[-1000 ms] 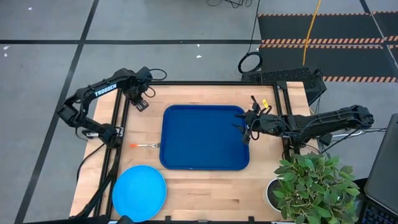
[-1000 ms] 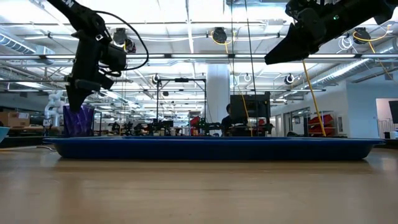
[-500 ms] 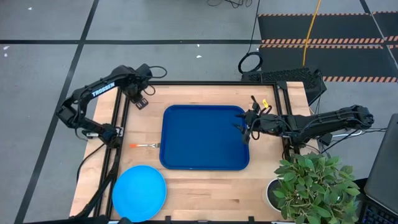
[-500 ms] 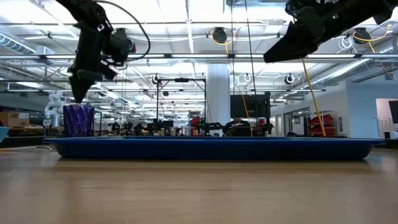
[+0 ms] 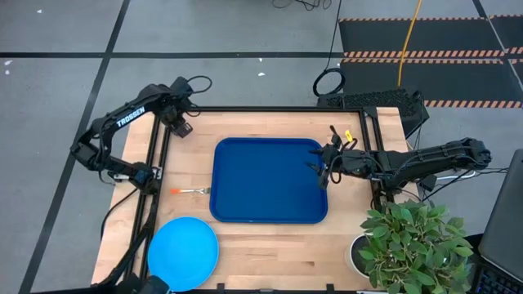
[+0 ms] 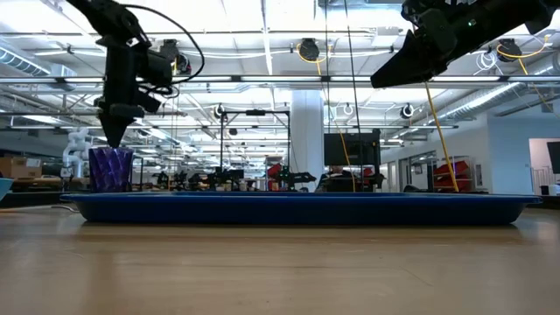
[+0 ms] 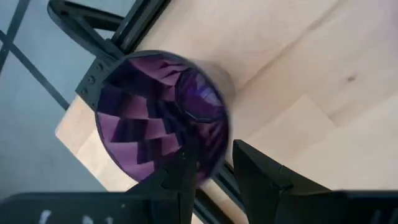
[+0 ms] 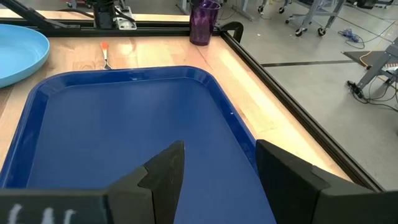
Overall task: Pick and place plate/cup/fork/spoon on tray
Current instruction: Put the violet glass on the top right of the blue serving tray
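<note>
Both grippers parted: left gripper (image 7: 214, 174) straddles cup (image 7: 158, 112) rim, prob. touching; right gripper (image 8: 214, 165) above tray (image 8: 93, 124).

Plate (image 5: 183, 253) partly cut off, left edge of low and right wrist views

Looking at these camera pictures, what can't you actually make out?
- The spoon: no view shows it.
- The cup: in the high view the left gripper hides it.
- The left gripper's grip: the left wrist view has one finger across the cup's rim, contact unclear.
- The plate: its edge is cut off at the low view's left.
- The fork: tines too small.
</note>
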You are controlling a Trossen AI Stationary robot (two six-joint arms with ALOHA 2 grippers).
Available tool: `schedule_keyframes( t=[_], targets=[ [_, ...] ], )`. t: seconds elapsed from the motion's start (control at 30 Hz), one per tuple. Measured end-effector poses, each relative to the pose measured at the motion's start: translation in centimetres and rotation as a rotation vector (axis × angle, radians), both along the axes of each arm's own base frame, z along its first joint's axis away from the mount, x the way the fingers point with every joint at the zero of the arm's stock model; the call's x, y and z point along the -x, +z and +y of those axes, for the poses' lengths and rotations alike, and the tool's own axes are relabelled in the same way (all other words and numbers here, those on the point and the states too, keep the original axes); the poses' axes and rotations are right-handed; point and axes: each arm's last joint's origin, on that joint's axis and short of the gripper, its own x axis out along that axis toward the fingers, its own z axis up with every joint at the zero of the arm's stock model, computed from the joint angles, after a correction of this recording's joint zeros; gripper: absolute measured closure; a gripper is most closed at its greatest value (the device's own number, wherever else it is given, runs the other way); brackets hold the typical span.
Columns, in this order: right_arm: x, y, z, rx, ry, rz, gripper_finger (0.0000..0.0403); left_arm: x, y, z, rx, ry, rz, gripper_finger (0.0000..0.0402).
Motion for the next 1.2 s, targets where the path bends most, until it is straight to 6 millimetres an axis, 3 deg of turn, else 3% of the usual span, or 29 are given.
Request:
schedule_keyframes(
  t=[0.47, 0.67, 1.03, 1.2],
  targets=[
    [0.0, 0.0, 0.0, 0.001, -0.001, -0.001, 0.0211, 0.1, -2.9, -0.8, 0.062, -0.034, -0.020, 0.0304],
    [0.0, 0.0, 0.0, 0.001, -0.001, -0.004, 0.0211, 0.1, -2.9, -0.8, 0.064, -0.030, -0.024, 0.0388],
    [0.0, 0.0, 0.0, 0.005, 0.000, -0.002, 0.0211, -0.2, -2.9, -1.6, 0.132, -0.050, -0.012, 0.0393],
    [-0.1, 0.1, 0.0, 0.010, 0.001, -0.012, 0.0211, -1.2, -1.1, -2.4, 0.166, -0.100, -0.009, 0.0393]
  ],
)
